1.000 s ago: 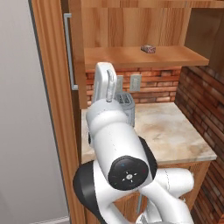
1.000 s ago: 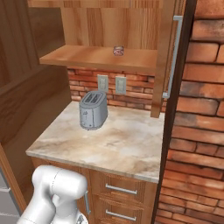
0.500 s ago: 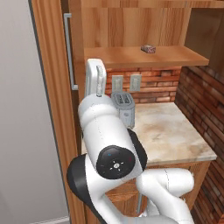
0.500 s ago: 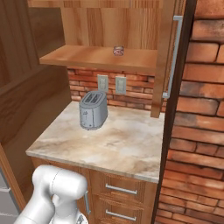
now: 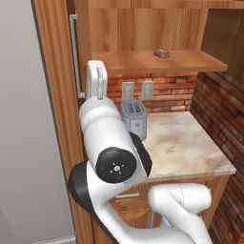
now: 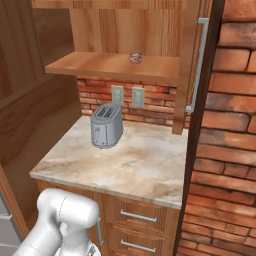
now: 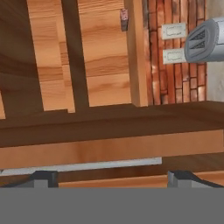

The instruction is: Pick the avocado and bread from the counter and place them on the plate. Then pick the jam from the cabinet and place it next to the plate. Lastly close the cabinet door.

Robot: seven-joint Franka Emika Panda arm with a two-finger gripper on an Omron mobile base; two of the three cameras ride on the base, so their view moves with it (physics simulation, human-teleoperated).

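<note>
Jam, a small jar, stood on the open cabinet shelf above the counter and toaster. You would likely have found it light, rigid, smooth and breakable, best pinched across its sides below the lid. In the hand view it sat at about twelve o'clock, well apart from your gripper, whose tips stood spread wide and empty.

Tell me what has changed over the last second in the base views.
The arm swung left across the left base view, uncovering the toaster it had partly hidden. Nothing was grasped or released. The toaster, the small jar on the cabinet shelf, the counter and the open cabinet door stayed put.
</note>
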